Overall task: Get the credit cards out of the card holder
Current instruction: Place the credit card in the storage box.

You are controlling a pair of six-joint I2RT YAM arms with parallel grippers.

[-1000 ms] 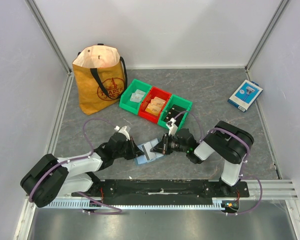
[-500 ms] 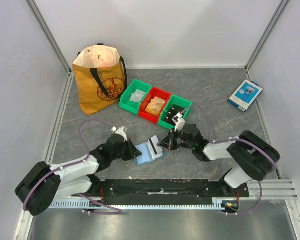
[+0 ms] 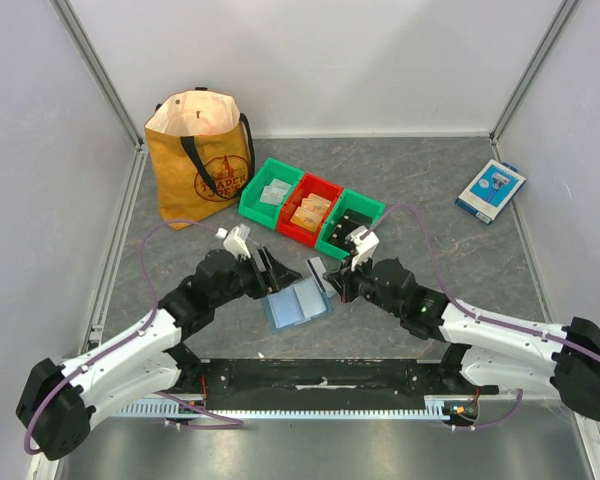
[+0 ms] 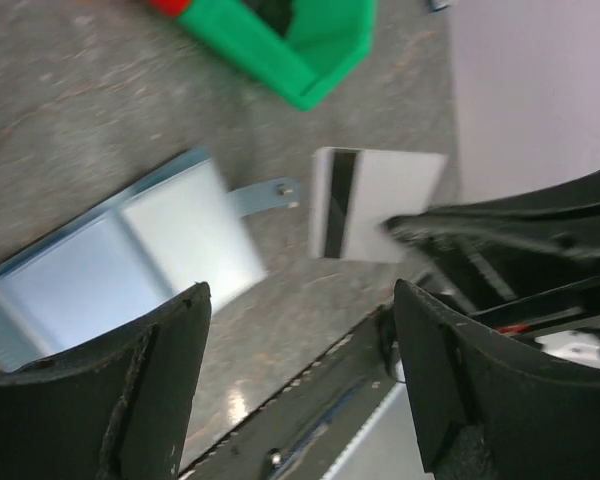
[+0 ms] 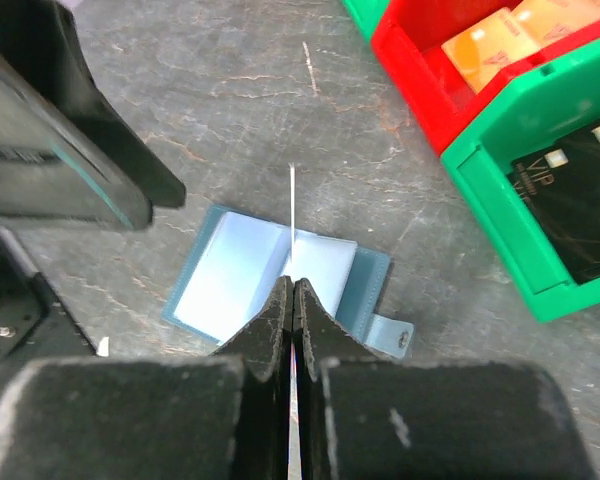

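The card holder (image 3: 298, 305) lies open on the grey table, pale pockets up, its snap tab (image 4: 265, 192) to the right. My right gripper (image 3: 328, 275) is shut on a white credit card (image 4: 375, 205) with a black stripe, held on edge just above the holder. In the right wrist view the card (image 5: 292, 215) shows as a thin line over the holder (image 5: 230, 275), running out from the gripper (image 5: 293, 285). My left gripper (image 3: 273, 270) hangs open over the holder's left side, fingers (image 4: 150, 385) wide apart, holding nothing.
Three bins stand behind the holder: a green one (image 3: 271, 193) with pale cards, a red one (image 3: 308, 210) with orange cards (image 5: 500, 40), a green one (image 3: 352, 222) with black cards (image 5: 570, 190). A yellow tote bag (image 3: 202, 158) is back left, a blue-and-white box (image 3: 490, 190) back right.
My left gripper has opened and risen off the card holder. My right gripper has drawn the white card out of the holder and lifted it; the holder now lies flat and open.
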